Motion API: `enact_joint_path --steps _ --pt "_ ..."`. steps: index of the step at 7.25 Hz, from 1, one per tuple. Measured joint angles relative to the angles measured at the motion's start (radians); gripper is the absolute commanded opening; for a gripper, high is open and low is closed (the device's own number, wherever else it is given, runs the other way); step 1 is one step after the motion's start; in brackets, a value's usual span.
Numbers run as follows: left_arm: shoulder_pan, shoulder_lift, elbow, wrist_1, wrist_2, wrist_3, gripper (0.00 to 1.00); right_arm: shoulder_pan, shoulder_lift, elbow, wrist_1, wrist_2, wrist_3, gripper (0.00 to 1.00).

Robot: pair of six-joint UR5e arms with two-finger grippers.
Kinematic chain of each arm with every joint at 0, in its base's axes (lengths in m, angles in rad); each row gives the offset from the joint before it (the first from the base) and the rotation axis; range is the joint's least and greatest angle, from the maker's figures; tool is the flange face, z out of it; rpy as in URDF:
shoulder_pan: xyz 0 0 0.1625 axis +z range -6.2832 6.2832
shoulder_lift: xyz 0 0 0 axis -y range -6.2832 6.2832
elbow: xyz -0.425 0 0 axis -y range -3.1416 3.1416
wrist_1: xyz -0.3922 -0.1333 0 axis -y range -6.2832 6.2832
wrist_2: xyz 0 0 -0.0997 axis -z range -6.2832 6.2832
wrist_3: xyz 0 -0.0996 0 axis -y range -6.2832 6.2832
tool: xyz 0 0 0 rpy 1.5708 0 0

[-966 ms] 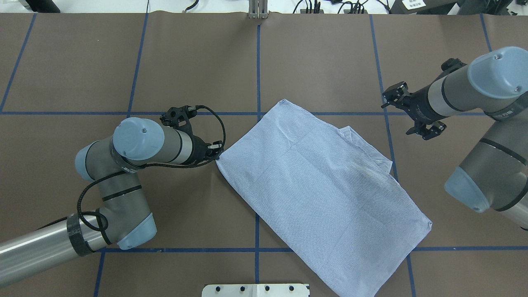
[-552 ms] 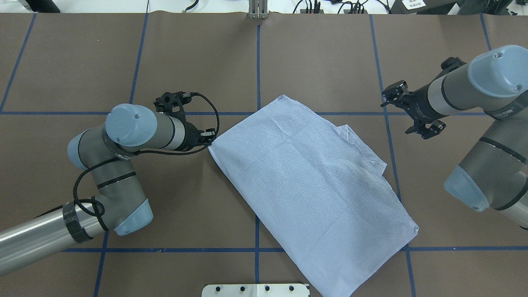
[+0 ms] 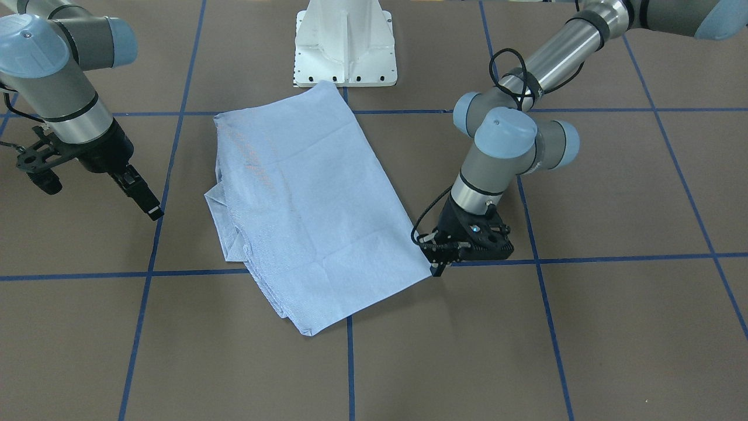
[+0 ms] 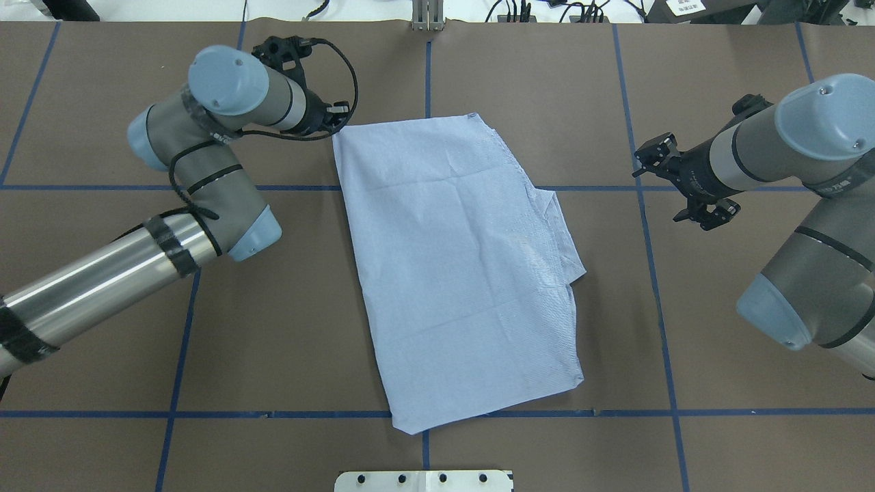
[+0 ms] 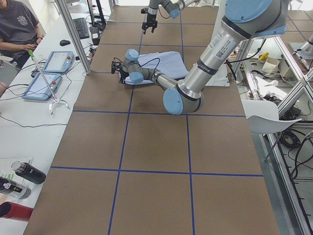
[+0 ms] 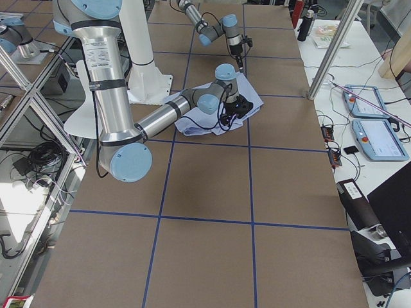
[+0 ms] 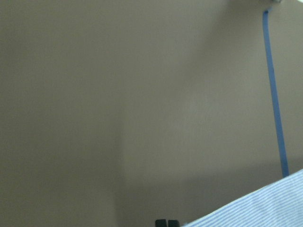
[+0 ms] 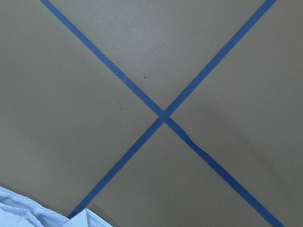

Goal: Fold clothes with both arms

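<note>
The light blue striped shirt (image 4: 458, 273) lies folded into a long rectangle in the middle of the table, with a bunched layer sticking out on its right side (image 4: 560, 239). My left gripper (image 4: 340, 125) is low at the shirt's far left corner and shut on it. In the front-facing view it (image 3: 438, 268) pinches that same corner. The left wrist view shows the closed fingertips (image 7: 166, 222) beside striped cloth (image 7: 265, 203). My right gripper (image 4: 704, 217) hovers open to the right of the shirt, clear of it, holding nothing. The right wrist view catches only a shirt edge (image 8: 28, 213).
Brown paper with a blue tape grid (image 4: 427, 75) covers the table. The white pedestal base (image 4: 424, 480) is at the near edge. A person sits at a side desk (image 5: 19, 29) with tablets (image 5: 49, 73); bottles (image 5: 24, 174) lie beside the table.
My left arm swung toward the far side of the table, dragging the shirt's corner. The shirt turned and slid farther away and to the left. The right arm stayed put.
</note>
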Motion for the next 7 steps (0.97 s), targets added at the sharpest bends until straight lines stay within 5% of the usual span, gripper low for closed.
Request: enact_joint_path --steps 1,2,3,5,7 --pt "-0.028 -0.082 0.135 -0.049 0.001 0.017 0.03 -0.001 0.001 0.0 0.0 -0.001 0.003 1.0" --pt "-0.044 -0.15 0.237 -0.079 0.003 0.037 0.63 -0.003 0.003 0.002 0.001 -0.002 0.006 1.0" --pt "-0.054 -0.194 0.308 -0.102 0.006 0.054 0.86 -0.005 0.015 0.001 0.002 -0.006 0.009 1.0" --pt "-0.078 -0.221 0.341 -0.12 0.0 0.092 0.92 -0.018 0.046 0.002 0.0 -0.038 0.011 1.0" --pt "-0.097 -0.111 0.09 -0.023 -0.074 0.094 0.94 -0.111 0.068 0.007 0.001 -0.137 0.032 1.0"
